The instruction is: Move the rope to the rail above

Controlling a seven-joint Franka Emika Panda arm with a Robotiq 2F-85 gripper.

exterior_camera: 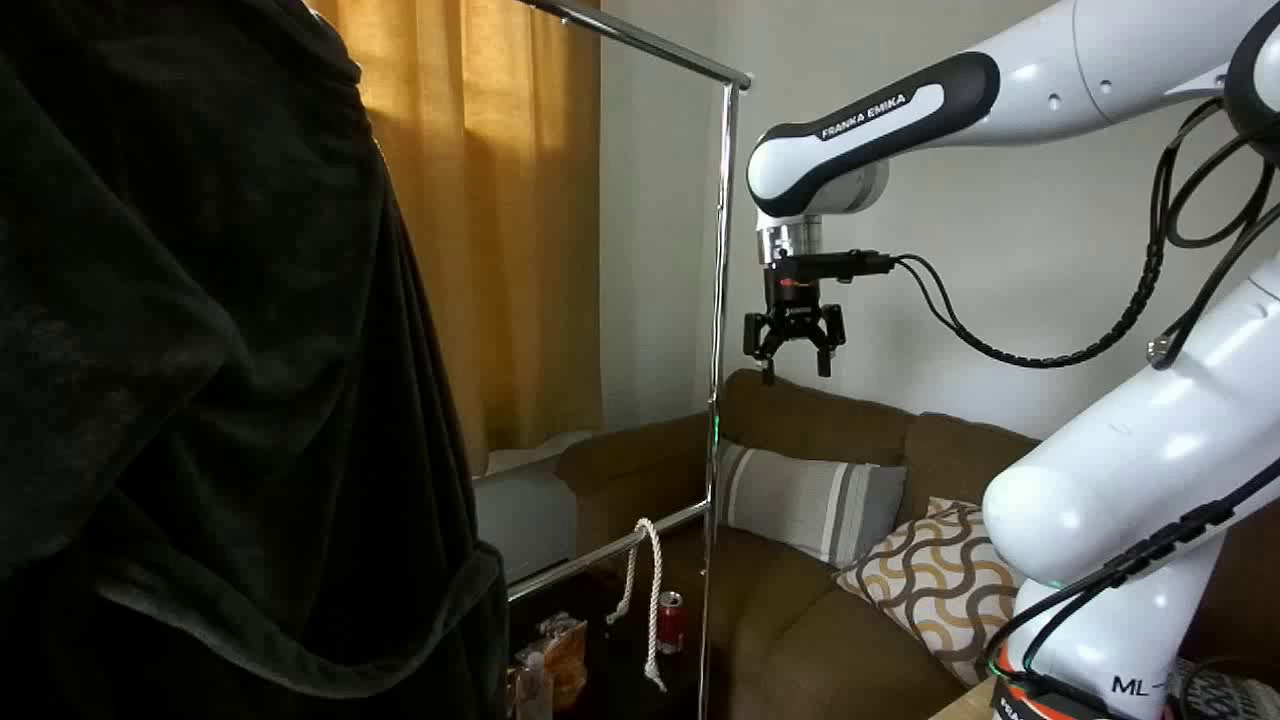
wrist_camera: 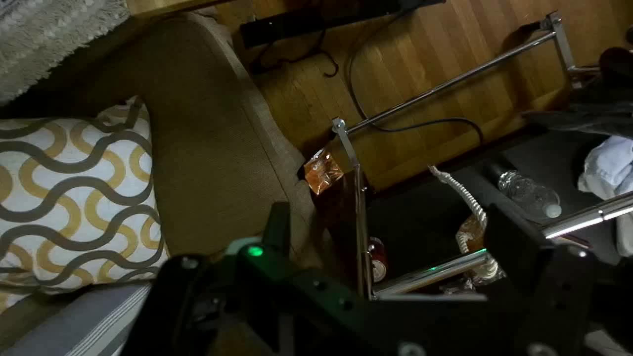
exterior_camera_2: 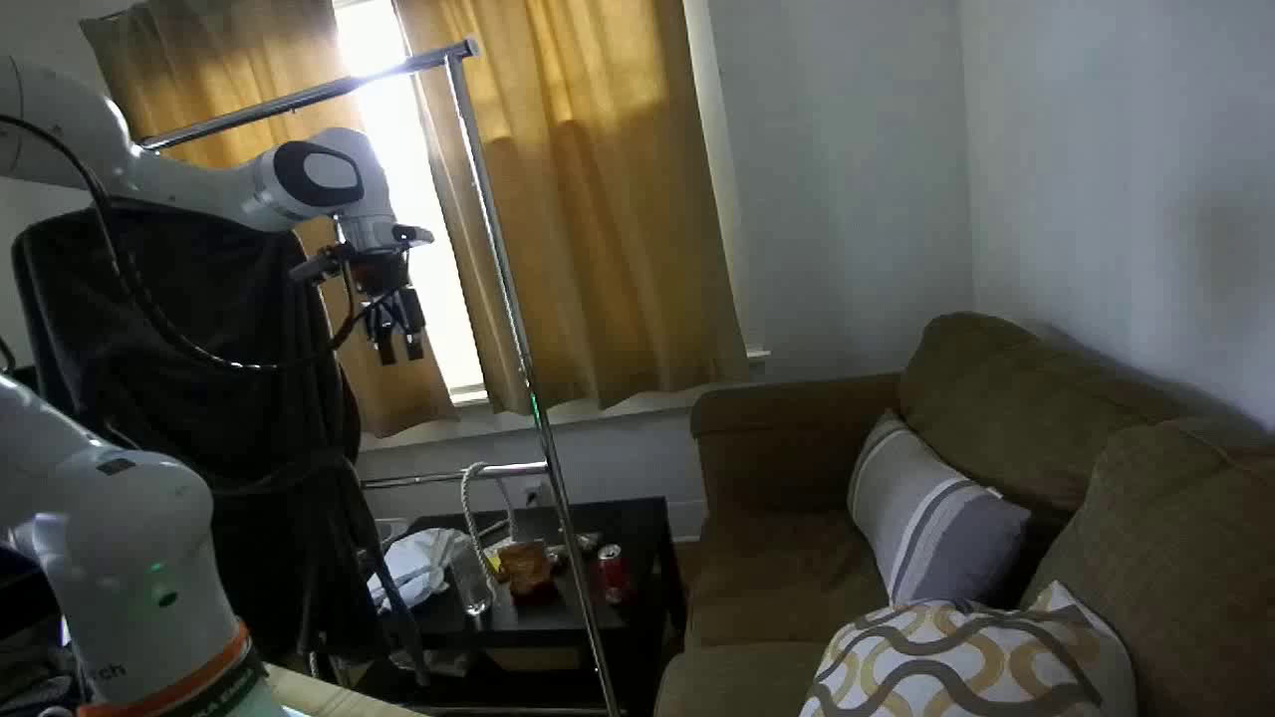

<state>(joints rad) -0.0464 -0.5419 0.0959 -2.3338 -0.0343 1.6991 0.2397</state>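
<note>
Pincer (exterior_camera: 796, 367) is released, jaws spread and pointing down in both exterior views, higher than the rope (exterior_camera: 656, 590) and well apart from it; rope is draped over the lower crossbar (exterior_camera: 570, 566), ends hanging at uneven heights. In an exterior view the rail (exterior_camera: 650, 43) runs above pincer level, joined to the upright pole (exterior_camera: 720, 280). Dark worktop (exterior_camera_2: 637, 533) below carries a red can (exterior_camera_2: 613, 576), clear bottle (exterior_camera_2: 472, 588) and orange-brown packet (exterior_camera_2: 528, 568).

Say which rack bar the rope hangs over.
The middle crossbar: the white rope is draped over it, while the top rail and bottom bar carry none.
</note>
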